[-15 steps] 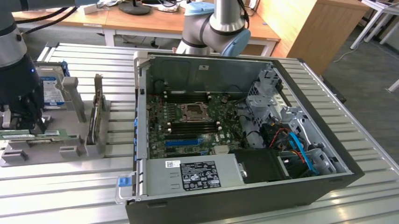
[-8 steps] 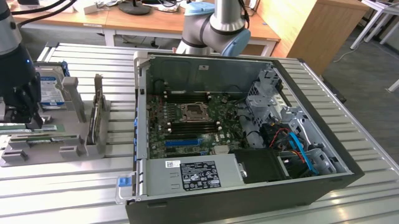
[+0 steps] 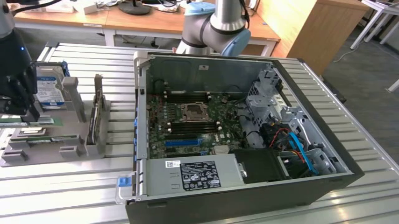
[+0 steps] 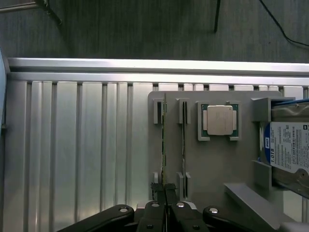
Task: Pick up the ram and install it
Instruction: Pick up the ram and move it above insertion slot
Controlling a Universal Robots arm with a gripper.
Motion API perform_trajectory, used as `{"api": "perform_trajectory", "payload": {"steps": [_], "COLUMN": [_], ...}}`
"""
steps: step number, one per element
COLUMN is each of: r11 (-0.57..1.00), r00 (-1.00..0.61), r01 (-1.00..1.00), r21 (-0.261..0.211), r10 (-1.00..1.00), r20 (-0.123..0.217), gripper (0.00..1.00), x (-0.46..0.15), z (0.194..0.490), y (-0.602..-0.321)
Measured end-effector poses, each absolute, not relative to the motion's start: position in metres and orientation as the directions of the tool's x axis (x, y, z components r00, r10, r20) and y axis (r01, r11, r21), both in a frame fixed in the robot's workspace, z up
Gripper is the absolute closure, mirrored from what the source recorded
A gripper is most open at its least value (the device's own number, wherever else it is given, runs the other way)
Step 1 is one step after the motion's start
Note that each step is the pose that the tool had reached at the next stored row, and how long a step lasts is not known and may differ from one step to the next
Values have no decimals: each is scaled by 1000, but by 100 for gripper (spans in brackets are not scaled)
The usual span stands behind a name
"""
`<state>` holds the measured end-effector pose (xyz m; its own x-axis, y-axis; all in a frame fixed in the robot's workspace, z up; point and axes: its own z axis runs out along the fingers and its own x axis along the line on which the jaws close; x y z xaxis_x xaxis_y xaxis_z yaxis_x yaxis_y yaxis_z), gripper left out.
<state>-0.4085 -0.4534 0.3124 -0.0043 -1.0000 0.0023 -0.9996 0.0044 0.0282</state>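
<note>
1. Exterior view takes in the open computer case (image 3: 187,72) on the slatted table (image 3: 74,186), with the grey holder (image 3: 37,156) set beside it toward the exterior view's left and the arm (image 3: 221,23) rising behind the case. The wrist view looks straight down into the holder and sorts out its contents.
2. Standing in the holder is one thin stick on edge in its slot, then a processor chip (image 4: 218,120) just beside it, then a hard drive (image 4: 289,154) at the holder's opposite side. An upright card (image 3: 96,112) stands at the holder's edge nearest the case.
3. The ram (image 4: 164,140) is the stick lifted out of the holder's outermost slot, farthest from the processor. The second stick (image 4: 183,140) stands just beside it, close to one finger.
4. The gripper (image 4: 165,187) is drawn in narrow, pinching one end of the ram, which is lifted clear of its holder slot.
</note>
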Motion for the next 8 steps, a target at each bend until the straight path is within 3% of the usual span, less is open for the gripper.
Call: {"api": "perform_trajectory", "payload": {"steps": [8], "r11": [4], "r00": [-4], "r01": [-1000], "r21": [28], "r10": [-1000], "r20": [2], "gripper": [88], "x": [-408], "z": [335], "y": [-453]}}
